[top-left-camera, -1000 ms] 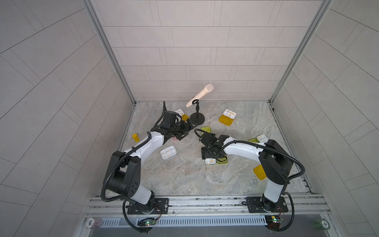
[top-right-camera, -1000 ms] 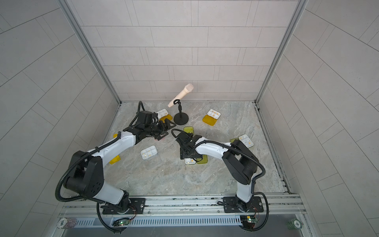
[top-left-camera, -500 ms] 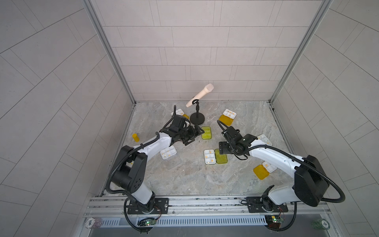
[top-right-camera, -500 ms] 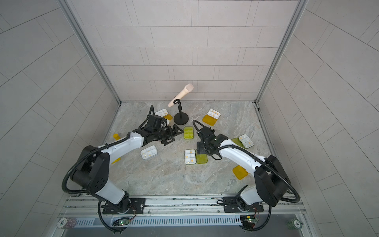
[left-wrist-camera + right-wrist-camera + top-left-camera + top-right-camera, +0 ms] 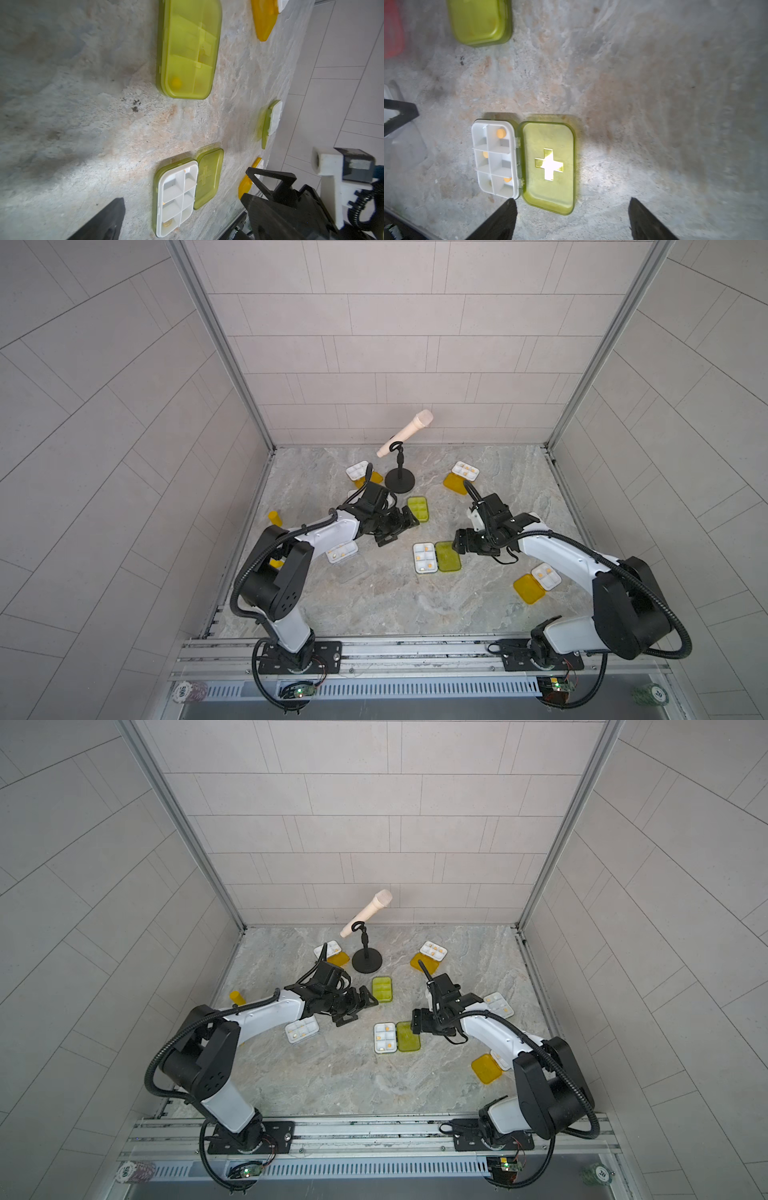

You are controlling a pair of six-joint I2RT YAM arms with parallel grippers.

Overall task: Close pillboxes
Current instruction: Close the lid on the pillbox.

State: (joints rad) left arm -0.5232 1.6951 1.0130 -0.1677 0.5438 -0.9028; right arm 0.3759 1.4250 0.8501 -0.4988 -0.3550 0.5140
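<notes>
Right wrist view looks down on the open lime-green pillbox (image 5: 519,162): its white tray (image 5: 494,158) holds a few orange pills, and its cross-marked lid (image 5: 549,166) lies flat beside it on the hinge. The right gripper (image 5: 571,200) has its jaws spread apart and grips nothing; one tip is near the tray's corner, the other out past the lid.

In both top views this box lies in the middle of the marbled surface (image 5: 374,601), with the right gripper just beside the lid's outer edge. The left gripper (image 5: 397,527) has its jaws wide and empty. It is near the closed lime-green pillbox (image 5: 418,509) but apart from it.

Other open pillboxes sit well apart, including one with an orange-yellow lid (image 5: 461,477) near the microphone stand (image 5: 400,481).
</notes>
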